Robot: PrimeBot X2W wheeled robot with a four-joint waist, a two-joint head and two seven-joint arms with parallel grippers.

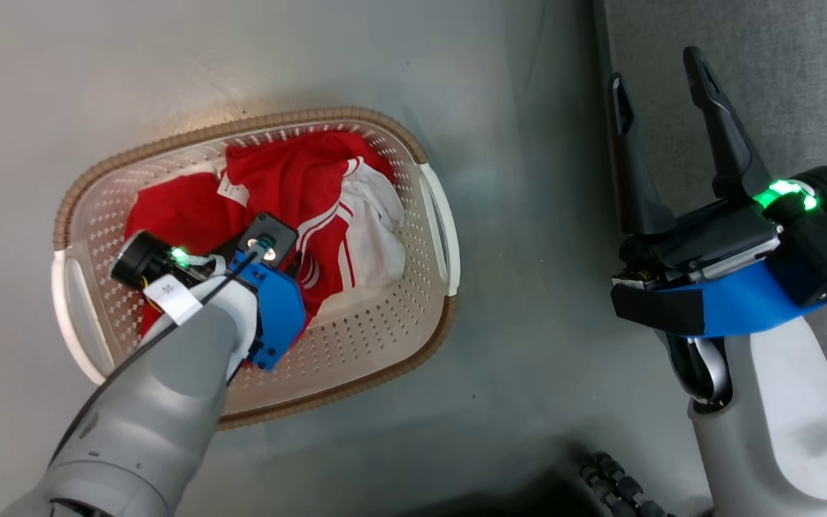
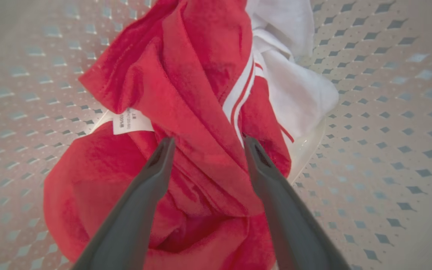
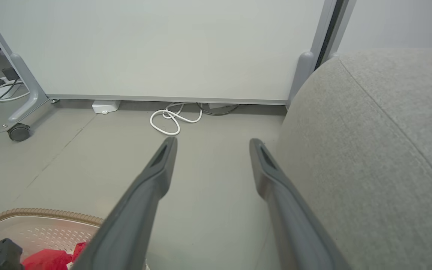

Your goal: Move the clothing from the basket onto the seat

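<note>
the clothing lies bunched inside the basket, which stands on the floor to the left of the seat. the left pincer is lowered into the basket with its fingers apart, straddling a raised ridge of red fabric just below the white tag and beside the white stripe trim. the step in hand is judged to be the grasp. seat the tips deep enough that the ridge fills the gap, then close fully on the fabric, not on the perforated wall. lift vertically until the trailing cloth clears the brown rim. the garments overlap, so both may rise together, and the light basket may drag. the right pincer is parted and empty, over the floor at the seat edge; keep it clear of the transfer path.
</note>
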